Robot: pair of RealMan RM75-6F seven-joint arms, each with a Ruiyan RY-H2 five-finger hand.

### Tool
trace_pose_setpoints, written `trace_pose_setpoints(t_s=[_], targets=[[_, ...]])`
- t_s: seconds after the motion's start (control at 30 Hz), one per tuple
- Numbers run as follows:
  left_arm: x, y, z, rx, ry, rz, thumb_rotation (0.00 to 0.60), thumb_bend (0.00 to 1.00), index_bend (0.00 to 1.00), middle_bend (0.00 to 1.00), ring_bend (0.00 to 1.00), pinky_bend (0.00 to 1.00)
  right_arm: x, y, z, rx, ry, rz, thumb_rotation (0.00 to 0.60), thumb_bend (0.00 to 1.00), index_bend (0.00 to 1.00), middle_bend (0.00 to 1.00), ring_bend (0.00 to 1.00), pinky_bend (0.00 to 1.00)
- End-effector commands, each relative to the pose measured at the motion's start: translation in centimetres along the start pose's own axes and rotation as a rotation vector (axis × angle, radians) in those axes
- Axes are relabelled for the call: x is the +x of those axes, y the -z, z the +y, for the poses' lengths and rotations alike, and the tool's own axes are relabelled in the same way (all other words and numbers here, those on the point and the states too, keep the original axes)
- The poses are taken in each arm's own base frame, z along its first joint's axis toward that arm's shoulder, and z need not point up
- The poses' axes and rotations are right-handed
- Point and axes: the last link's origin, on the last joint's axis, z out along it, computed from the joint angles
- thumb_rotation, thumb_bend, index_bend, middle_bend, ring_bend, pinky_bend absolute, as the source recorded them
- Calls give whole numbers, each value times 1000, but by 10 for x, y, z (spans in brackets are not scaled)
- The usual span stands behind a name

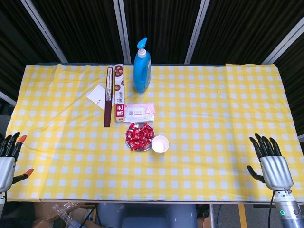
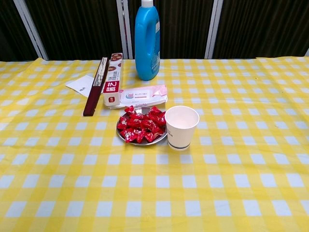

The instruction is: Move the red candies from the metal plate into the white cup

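Several red candies [image 1: 139, 135] [image 2: 142, 124] are heaped on a small metal plate [image 1: 131, 145] [image 2: 143, 142] near the table's middle. Just right of the plate, touching or nearly touching it, a white paper cup [image 1: 160, 144] [image 2: 181, 126] stands upright and looks empty. My left hand [image 1: 8, 159] hovers at the table's near left corner with fingers spread, holding nothing. At the near right corner my right hand [image 1: 270, 162] also has its fingers apart and is empty. Both hands are far from the plate. Neither hand shows in the chest view.
Behind the plate lies a pink pack of wipes [image 1: 140, 112] [image 2: 143, 95]. Further back stand a blue pump bottle [image 1: 142, 69] [image 2: 147, 41], a long red-and-white box [image 1: 118, 90] [image 2: 113, 78], a dark folded fan [image 1: 109, 97] [image 2: 96, 87] and a white paper [image 1: 99, 96] [image 2: 81, 84].
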Motion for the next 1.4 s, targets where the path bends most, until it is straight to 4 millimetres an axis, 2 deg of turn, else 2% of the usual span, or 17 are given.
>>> trace_pose_setpoints(t_s=[0.03, 0.4, 0.47, 0.53, 0.6, 0.67, 0.77, 0.87, 0.97, 1.2, 1.33, 1.4], targets=[[0, 0, 0, 0, -1, -1, 600, 127, 0, 0, 0, 21, 0, 0, 0, -1, 0, 0, 600, 356, 0, 0, 0, 0], [0, 1, 0, 4, -6, -2, 600, 127, 0, 0, 0, 24, 0, 1, -1, 2, -1, -1, 600, 356, 0, 0, 0, 0], [0, 0, 0, 3, -5, -3, 600, 127, 0, 0, 3, 60, -1, 1, -1, 3, 2, -3, 600, 357, 0, 0, 0, 0], [-1, -1, 1, -2, -9, -6, 600, 127, 0, 18, 97, 199, -1, 0, -1, 0, 2, -3, 600, 357, 0, 0, 0, 0], [0, -4, 2, -6, -25, -11, 600, 130, 16, 117, 368, 456, 0, 0, 0, -5, -4, -4, 600, 356, 0, 0, 0, 0], [2, -8, 6, -12, -24, -11, 600, 135, 40, 176, 523, 607, 0, 0, 0, -6, -9, -4, 600, 357, 0, 0, 0, 0], [1, -18, 18, -23, 22, -67, 600, 147, 76, 203, 672, 763, 0, 1, -1, -4, -15, -10, 600, 356, 0, 0, 0, 0], [7, -39, 39, -70, 40, -92, 600, 150, 130, 231, 790, 866, -1, 0, -1, -2, -18, -16, 600, 356, 0, 0, 0, 0], [13, -61, 63, -127, 36, -99, 600, 162, 164, 254, 837, 897, 0, -1, 0, -7, -34, -20, 600, 356, 0, 0, 0, 0], [19, -110, 144, -311, -25, -179, 600, 210, 161, 191, 846, 899, 1, -2, 1, -12, -58, -34, 600, 356, 0, 0, 0, 0], [15, -130, 187, -394, -71, -215, 600, 210, 136, 148, 846, 899, 2, -3, 2, -18, -79, -40, 600, 356, 0, 0, 0, 0], [12, -134, 202, -425, -85, -228, 600, 211, 132, 141, 846, 899, 3, -4, 3, -19, -87, -42, 600, 357, 0, 0, 0, 0]])
